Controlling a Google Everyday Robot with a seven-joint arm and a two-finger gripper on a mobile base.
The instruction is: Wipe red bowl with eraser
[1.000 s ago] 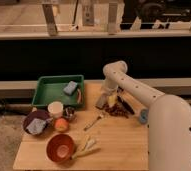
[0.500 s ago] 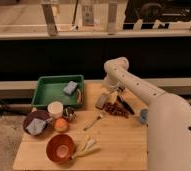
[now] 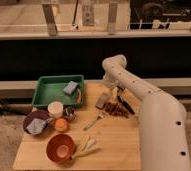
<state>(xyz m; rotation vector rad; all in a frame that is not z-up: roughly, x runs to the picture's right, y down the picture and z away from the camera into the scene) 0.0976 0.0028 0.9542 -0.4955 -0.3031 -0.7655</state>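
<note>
1. While the gripper (image 3: pixel 112 94) hangs just beside the eraser (image 3: pixel 102 100), toward the wooden table's (image 3: pixel 116 147) far edge, I cannot tell its state.
2. Red bowl (image 3: pixel 60 148) sits near the front-left edge, well apart.

Arm (image 3: pixel 144 95) in a sharp bend, hand (image 3: pixel 112 95) low beneath it.

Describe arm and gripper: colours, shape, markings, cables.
Cream-white arm: smooth, rounded tubular shell, thick lower segment tapering to a domed elbow, small dark dots along it, no cables visible. The pale gripper sits at the wooden table's far side, right of the green plastic tray.
</note>
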